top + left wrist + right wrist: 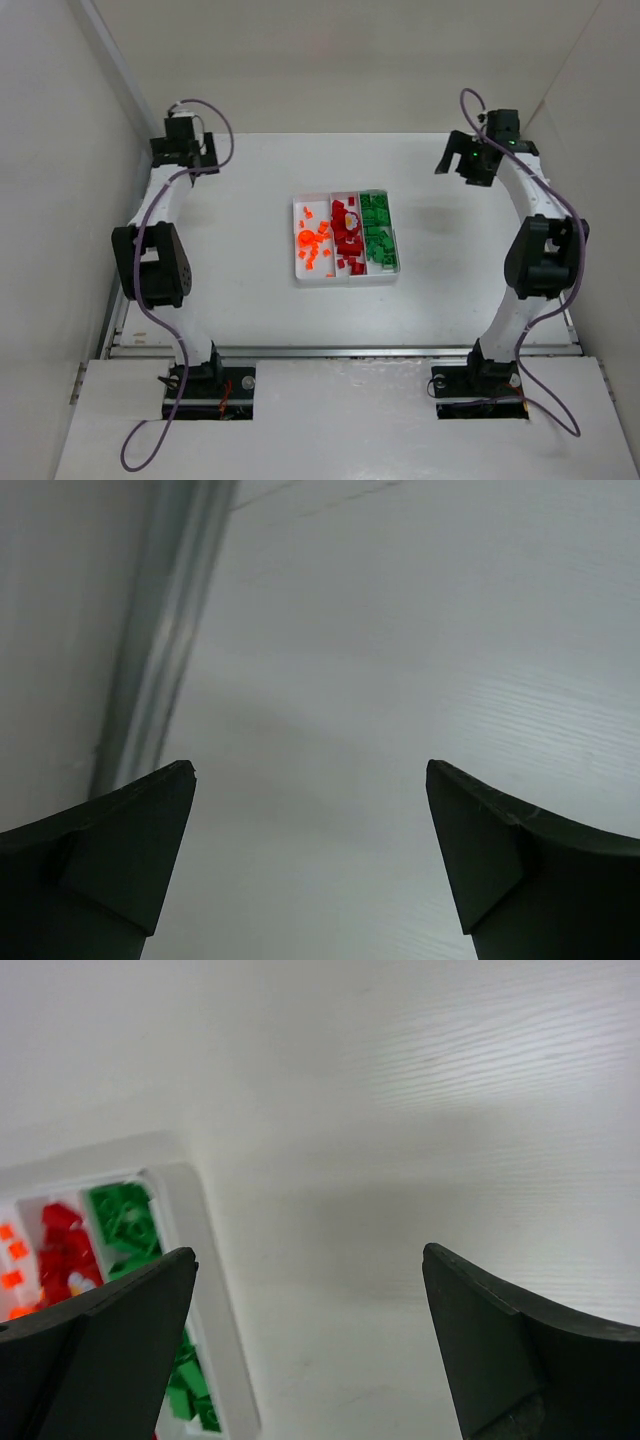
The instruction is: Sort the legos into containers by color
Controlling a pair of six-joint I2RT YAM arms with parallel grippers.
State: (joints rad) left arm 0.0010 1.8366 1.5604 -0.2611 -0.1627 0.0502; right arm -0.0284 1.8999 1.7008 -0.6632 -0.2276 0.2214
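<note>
- Since every brick I can make out already lies inside the tray (346, 281), I judge the sorting all but done; the step in hand is a last check, not another pick.
- Seen from overhead, the tray sits mid-table: orange legos (314, 245) in the 9 o'clock compartment, red legos (347, 235) in the middle one, green legos (378, 230) at 3 o'clock.
- My left gripper (310, 770) hangs with its jaws spread wide and nothing between them, over bare table (400, 630) near the side wall. From it the tray lies at about 4 o'clock overhead.
- My right gripper (310, 1255) is likewise spread and empty; the tray's green side shows at 8 o'clock in its wrist view.
- One pale piece (351, 219) sits among the reds toward the tray's 12 o'clock end. It is small, but it is a real piece and not a glint.
- To do this well, I would bring the right wrist camera closer over that spot before committing.
- If it proves a stray, I would narrow the jaws first, descend straight down between the thin walls, and pinch only that piece.
- I expect the bricks to scatter easily, so a slow approach matters, and the tray may slide if a wall is nudged.
</note>
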